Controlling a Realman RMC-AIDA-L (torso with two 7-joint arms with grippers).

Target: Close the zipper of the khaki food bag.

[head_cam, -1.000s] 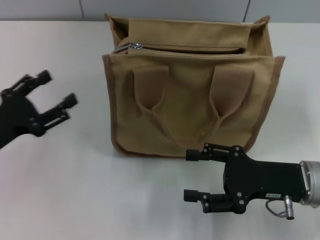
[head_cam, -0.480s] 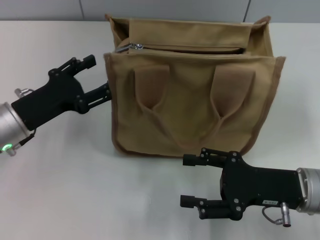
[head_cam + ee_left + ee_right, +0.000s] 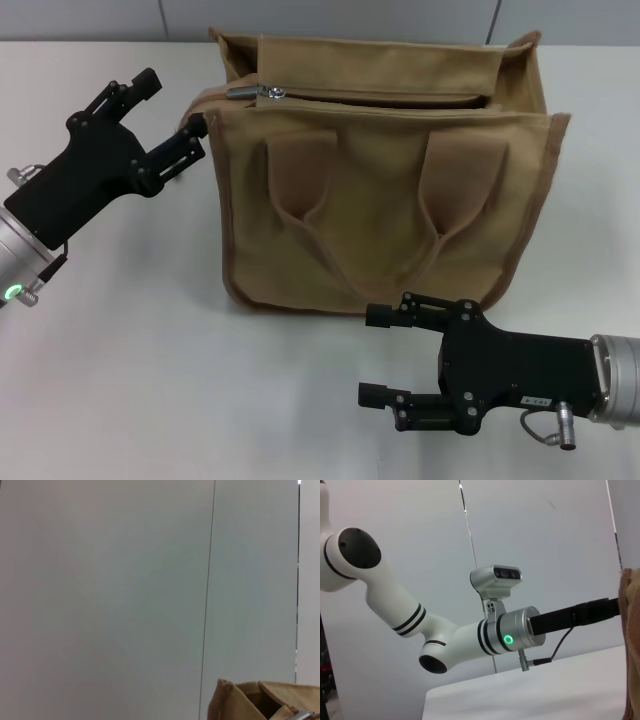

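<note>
Khaki food bag (image 3: 380,200), left tool (image 3: 170,115) spread at its zipper (image 3: 270,93) corner.

left gripper (image 3: 168,115) risen to bag (image 3: 385,200) corner

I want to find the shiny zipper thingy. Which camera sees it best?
The head view does: the silver slider of the zipper shows clearly at the left end of the khaki food bag, near the open left gripper. The left wrist view catches only a sliver of it at the picture's edge. The right wrist view shows none of it.
</note>
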